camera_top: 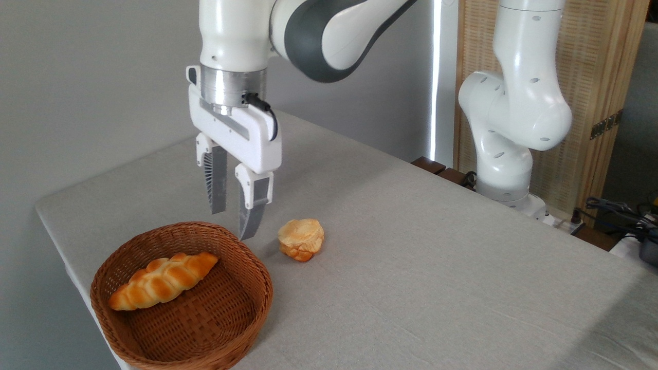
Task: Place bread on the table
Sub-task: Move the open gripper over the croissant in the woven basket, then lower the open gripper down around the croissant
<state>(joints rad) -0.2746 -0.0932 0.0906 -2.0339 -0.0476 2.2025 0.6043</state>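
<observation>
The bread (pixel 162 280), a long braided golden-orange loaf, lies inside the round brown wicker basket (pixel 241 313) at the lower left, resting against its far-left wall. My gripper (pixel 232 225) hangs above the basket's far rim, up and to the right of the loaf, pointing straight down. Its fingers (pixel 217 185) stand a little apart with nothing between them, so it is open. The table (pixel 411 246) is covered in plain light grey-beige cloth.
A small pale-golden round bun (pixel 301 239) sits on the cloth just right of the gripper and beyond the basket. The arm's white base (pixel 506 169) stands at the table's far right edge. The table's left corner is close to the basket.
</observation>
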